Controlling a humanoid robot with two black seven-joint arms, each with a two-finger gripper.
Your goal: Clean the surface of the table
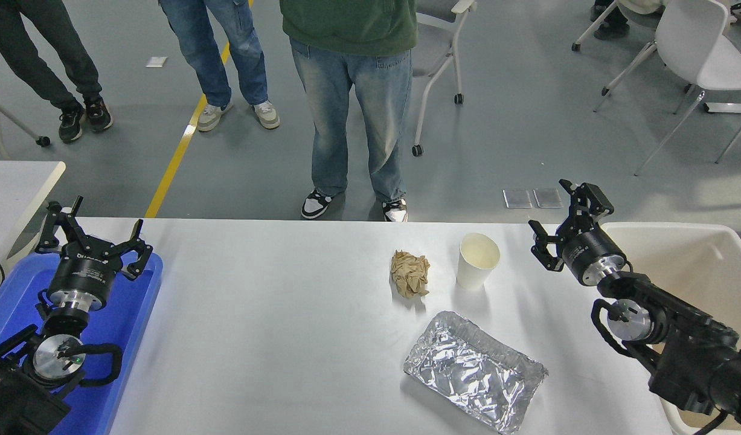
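The white table surface (267, 326) fills the lower picture. On it lie a crumpled brown paper ball (410, 273), an upright white paper cup (477, 260) and a crinkled foil tray (474, 370). My right gripper (554, 212) is open and empty, held above the table's far right edge, to the right of the cup. My left gripper (98, 225) is open and empty, parked at the lower left over a blue tray (128, 326).
A white bin (678, 254) stands at the right, beside and under my right arm. A smaller white table's corner (20, 181) shows at the left. People stand at the far side; one person's shoes (355, 206) are close to the table edge. White chairs stand behind.
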